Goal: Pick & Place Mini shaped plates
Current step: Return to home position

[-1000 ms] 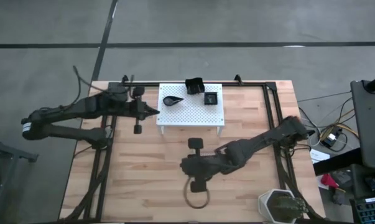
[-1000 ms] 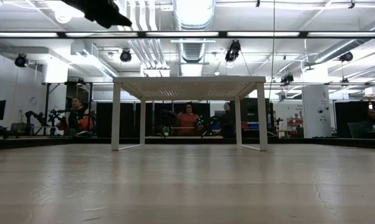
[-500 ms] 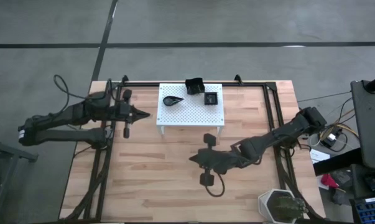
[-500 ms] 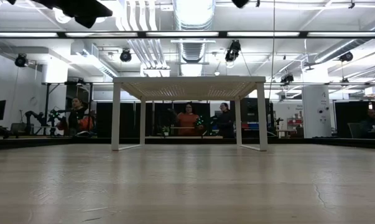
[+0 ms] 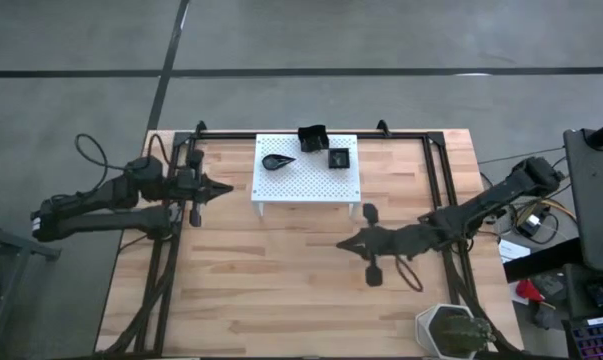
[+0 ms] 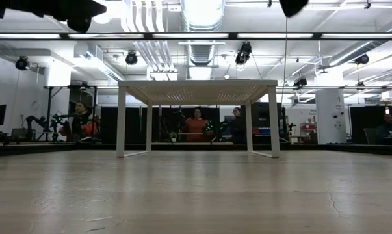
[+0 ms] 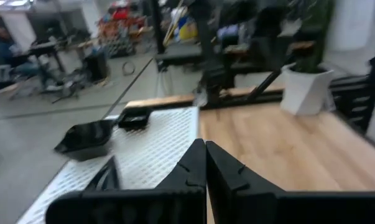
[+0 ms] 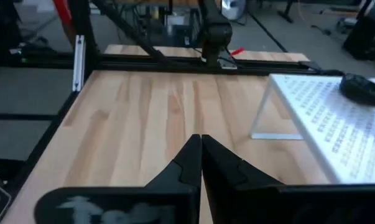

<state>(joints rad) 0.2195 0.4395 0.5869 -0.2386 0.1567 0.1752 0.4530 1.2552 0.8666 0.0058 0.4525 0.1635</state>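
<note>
Three mini shaped plates, glossy black, lie on the white perforated stand: a teardrop, a raised-rim square at the far edge, and a small square. The left wrist view shows the raised-rim square and the small square. My left gripper is shut and empty, left of the stand and pointing at it. My right gripper is shut and empty too, over bare table nearer than the stand. One black plate shows in the right wrist view.
A white hexagonal pot with a plant stands at the near right corner. A black frame rail runs along the table's sides and far edge. The low view shows the stand on its four legs and people in the room beyond.
Both arms have drawn back with their fingers shut. My left gripper has moved toward the table's left edge, away from the stand. My right gripper has swung from the near middle of the table toward the right edge and levelled out.
</note>
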